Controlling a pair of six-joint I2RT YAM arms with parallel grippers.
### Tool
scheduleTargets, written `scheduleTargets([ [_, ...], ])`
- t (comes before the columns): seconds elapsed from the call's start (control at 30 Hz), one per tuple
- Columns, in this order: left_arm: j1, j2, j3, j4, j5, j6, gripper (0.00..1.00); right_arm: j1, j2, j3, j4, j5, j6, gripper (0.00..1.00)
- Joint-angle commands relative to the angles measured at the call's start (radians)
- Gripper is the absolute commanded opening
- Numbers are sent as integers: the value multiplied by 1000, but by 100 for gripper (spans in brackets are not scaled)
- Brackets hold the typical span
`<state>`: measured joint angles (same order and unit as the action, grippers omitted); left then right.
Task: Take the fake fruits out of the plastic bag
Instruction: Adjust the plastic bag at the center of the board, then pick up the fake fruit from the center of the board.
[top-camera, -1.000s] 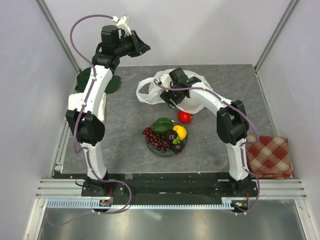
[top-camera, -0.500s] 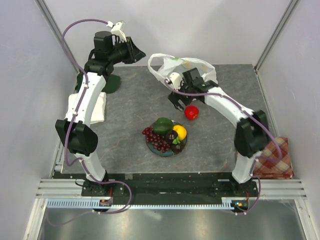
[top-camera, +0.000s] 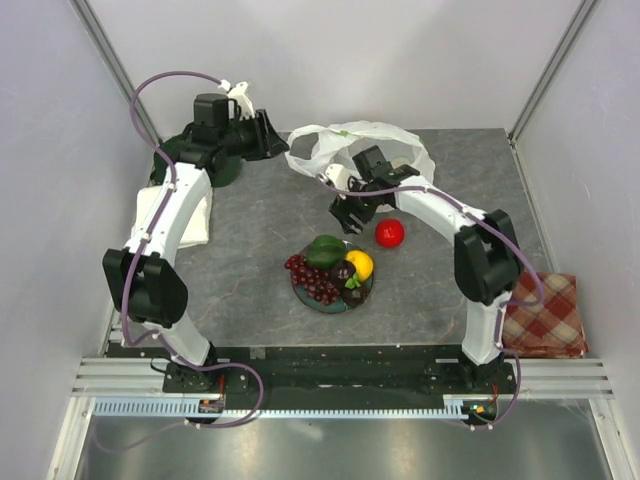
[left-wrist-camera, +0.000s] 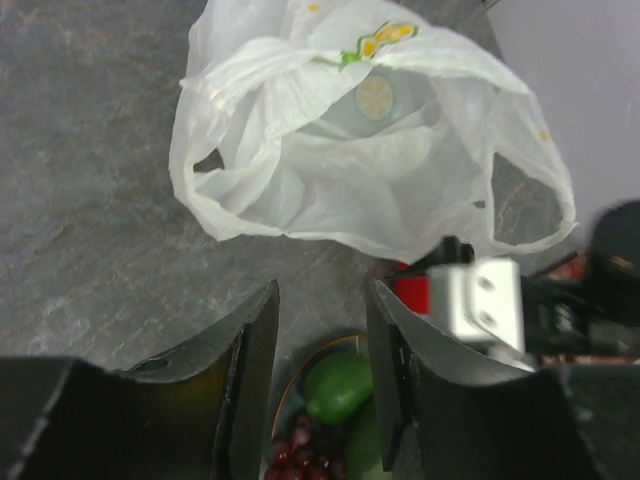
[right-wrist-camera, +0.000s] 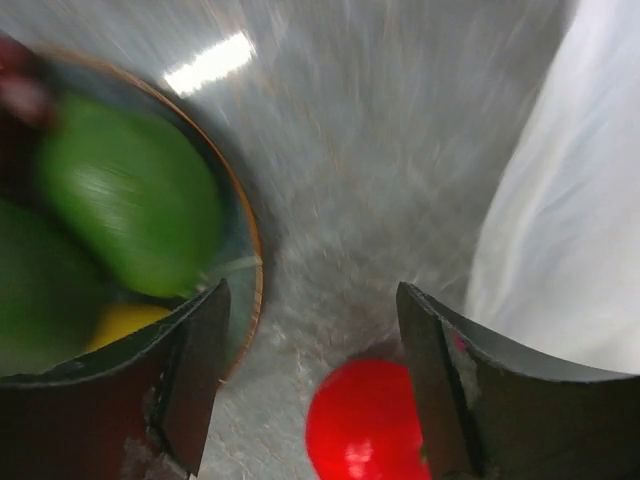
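The white plastic bag (top-camera: 362, 148) lies crumpled at the back of the table, mouth open, and shows in the left wrist view (left-wrist-camera: 360, 170). A red apple (top-camera: 389, 233) sits on the table in front of it. A grape bunch (top-camera: 315, 280), green piece (top-camera: 325, 250), yellow fruit (top-camera: 359, 263) and dark purple fruit (top-camera: 343, 272) lie on the teal plate (top-camera: 312, 303). My right gripper (top-camera: 348, 214) is open and empty, low between plate and apple (right-wrist-camera: 365, 430). My left gripper (top-camera: 274, 142) is open and empty, left of the bag.
A dark green cap (top-camera: 203, 160) and a white cloth (top-camera: 188, 215) lie at the back left under my left arm. A red checked cloth (top-camera: 545, 315) lies at the right front. Grey walls close in the table at the back and sides.
My right gripper came out of the bag and moved toward the plate. The bag shifted to the back. The apple rolled slightly right. My left arm lowered toward the bag.
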<state>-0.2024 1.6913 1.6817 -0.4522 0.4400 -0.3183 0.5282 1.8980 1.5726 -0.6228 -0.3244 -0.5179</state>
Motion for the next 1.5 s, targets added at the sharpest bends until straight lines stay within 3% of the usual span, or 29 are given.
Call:
scheduleTargets([
  [0.0, 6, -70, -22, -32, -58, 88, 47, -79, 64, 76, -110, 4, 35, 74],
  [0.07, 9, -76, -31, -34, -84, 110, 47, -99, 56, 73, -112, 7, 21, 73],
  [0.2, 12, -84, -60, -37, -118, 145, 47, -109, 23, 47, -120, 44, -25, 89],
  [0.43, 23, -93, -114, -78, -156, 200, 47, -135, -40, -26, -239, 35, -88, 98],
  [0.73, 23, -44, -96, -85, -170, 229, 47, -186, -123, -128, -293, -19, -106, 98],
  [1.27, 23, -21, -94, -95, -213, 269, 47, -186, 55, -86, -198, 7, -83, 98],
  [1.33, 23, -15, -93, -95, -210, 265, 47, -186, 49, -85, -190, 4, -80, 96],
  [1.43, 23, -7, -96, -91, -208, 260, 47, -183, 30, -86, -169, 2, -80, 85],
  [1.47, 23, -5, -97, -91, -211, 260, 47, -185, 33, -70, -170, 4, -80, 73],
])
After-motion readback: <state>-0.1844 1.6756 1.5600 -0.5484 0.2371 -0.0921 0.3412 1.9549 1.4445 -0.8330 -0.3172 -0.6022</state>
